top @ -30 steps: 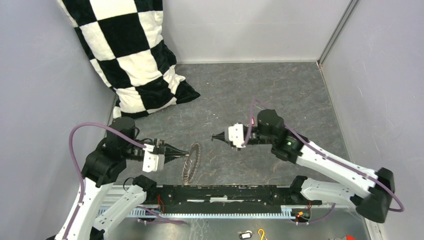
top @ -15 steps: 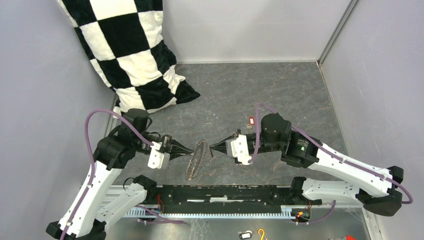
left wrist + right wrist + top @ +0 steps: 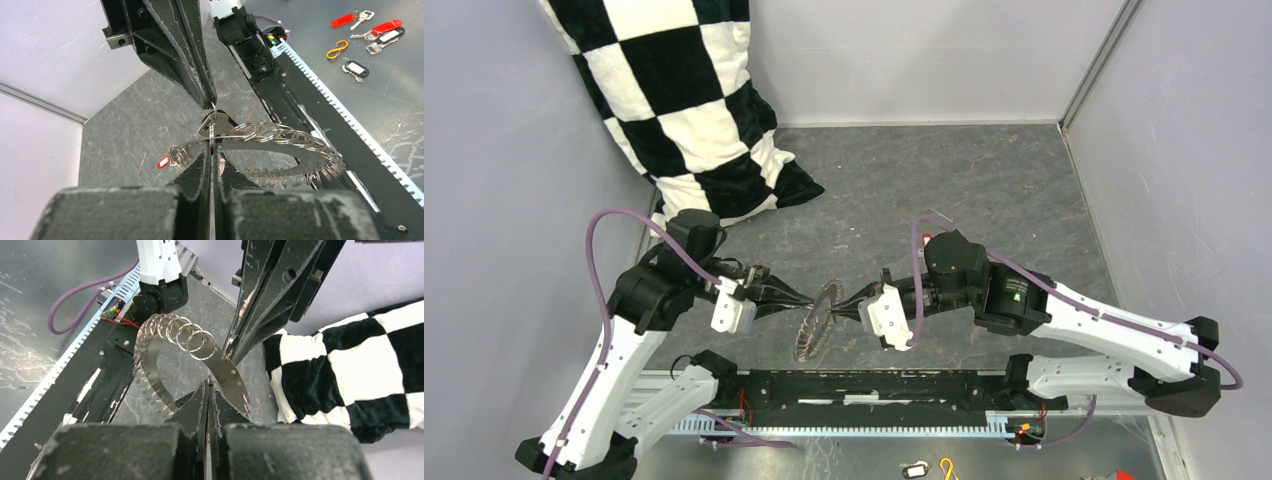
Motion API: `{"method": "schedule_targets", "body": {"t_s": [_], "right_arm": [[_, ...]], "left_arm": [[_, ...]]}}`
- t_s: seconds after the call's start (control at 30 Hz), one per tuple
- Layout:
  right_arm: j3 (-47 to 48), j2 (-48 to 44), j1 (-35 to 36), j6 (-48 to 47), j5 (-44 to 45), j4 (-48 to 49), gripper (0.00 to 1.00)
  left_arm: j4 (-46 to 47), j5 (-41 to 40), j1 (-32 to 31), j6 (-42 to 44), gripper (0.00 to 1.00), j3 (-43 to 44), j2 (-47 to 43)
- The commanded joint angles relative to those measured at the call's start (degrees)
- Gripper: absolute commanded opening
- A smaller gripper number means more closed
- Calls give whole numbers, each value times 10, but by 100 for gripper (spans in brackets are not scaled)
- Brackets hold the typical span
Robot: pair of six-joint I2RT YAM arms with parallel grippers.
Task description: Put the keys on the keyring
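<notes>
Left gripper [image 3: 808, 299] clamped on rim of large grey metal keyring [image 3: 814, 325], held upright; right gripper [image 3: 848, 303] pinched closed, tips at ring's opposite side, contents unclear. Black base rail [image 3: 874, 384] just nearer than ring. Dark grey stone-patterned mat [image 3: 984, 180] beneath. Tiny red-headed key [image 3: 163, 162] beyond ring. Black-and-white checked cushion [image 3: 694, 100] far back-left of ring, against pale lilac walls [image 3: 924, 50].

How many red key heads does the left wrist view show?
3. Two red heads lie top right near the yellow hook; one lies on the floor, seen beside the keyring. Others may be hidden.
</notes>
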Motion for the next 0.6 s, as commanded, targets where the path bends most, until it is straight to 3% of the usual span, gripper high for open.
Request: {"method": "schedule_targets", "body": {"t_s": [0.0,0.57], "right_arm": [[37,6,14,-19,20,10,0],[57,23,30,-17,47,35,0]], "left_arm": [[8,40,-3,-10,2,26,3],[9,44,-5,-7,2,23,-13]]}}
